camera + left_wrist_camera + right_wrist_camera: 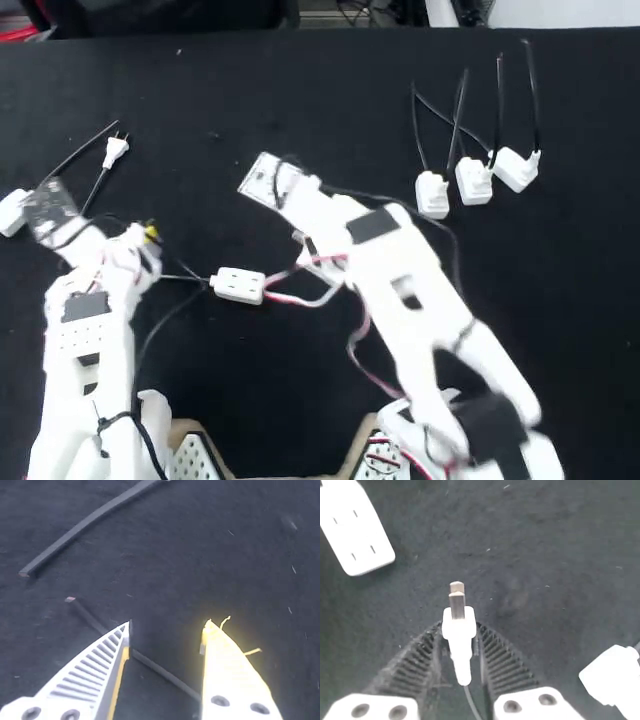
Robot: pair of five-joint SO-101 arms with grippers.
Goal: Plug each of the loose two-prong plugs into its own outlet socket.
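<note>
Clamped in the right end effector: a white two-prong plug, gripped on both sides of its body by ribbed black fingers; two flat metal prongs pointing forward past the fingertips, one almost hiding the other; a thin dark cord leaving the plug's narrow tail between the fingers; all of it above the black worktop, apart from a white outlet socket with two pairs of slots lying flat nearby.

Partly open and holding nothing: the left end effector, over a black cord that crosses the gap on the cloth; farther off, a second black cord with its cut end showing.

From above: a loose white plug with prongs and a black cord, lying beyond the left arm; a white outlet block between that arm and the right arm; cannot tell whether the same as the socket near the gripped plug; at the far right, three white blocks side by side, a black cord rising from each.
</note>
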